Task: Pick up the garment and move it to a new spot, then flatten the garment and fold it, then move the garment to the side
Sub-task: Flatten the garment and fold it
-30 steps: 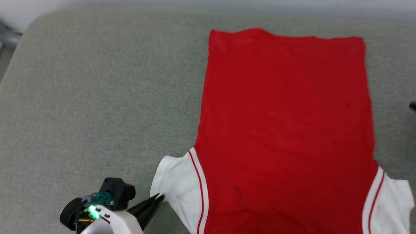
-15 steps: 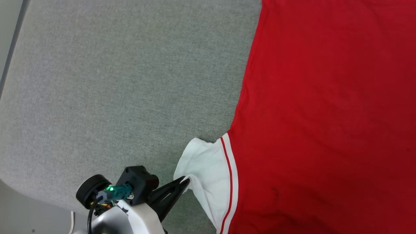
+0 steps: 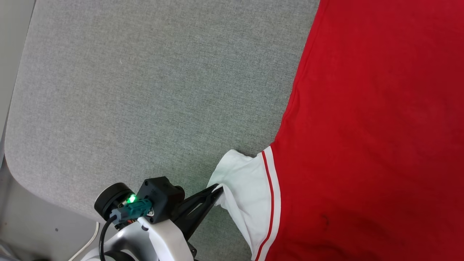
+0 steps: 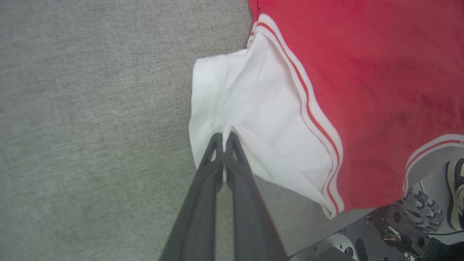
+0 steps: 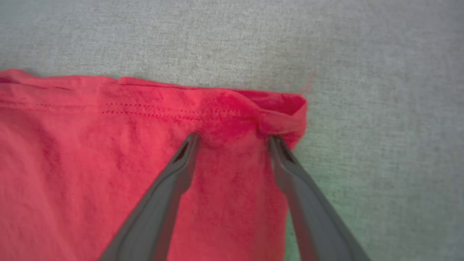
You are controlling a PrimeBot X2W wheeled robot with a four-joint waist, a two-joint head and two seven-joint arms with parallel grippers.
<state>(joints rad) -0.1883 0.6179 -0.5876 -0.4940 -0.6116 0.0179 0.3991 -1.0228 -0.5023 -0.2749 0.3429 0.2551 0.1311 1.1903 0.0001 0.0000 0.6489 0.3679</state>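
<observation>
Two tools: both at the garment (image 3: 362, 127).
Left tool (image 4: 224, 136): clamped tight on the outer edge of the white sleeve (image 3: 246, 188).
Right tool (image 5: 233, 139): spread wide, tips at a red hem corner, gripping nothing.
Garment: flat on the grey tabletop (image 3: 145, 90).
Key relation: the body lies to the right of the left tool. Its long axis runs from the sleeve end away to the hem, so each arm is nearest its own end.

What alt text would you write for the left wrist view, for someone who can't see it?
The left gripper, shut, pinches the edge of the white sleeve of the red garment, which lies on a grey fabric surface. Red-and-white striped trim joins the sleeve to the body.
</observation>
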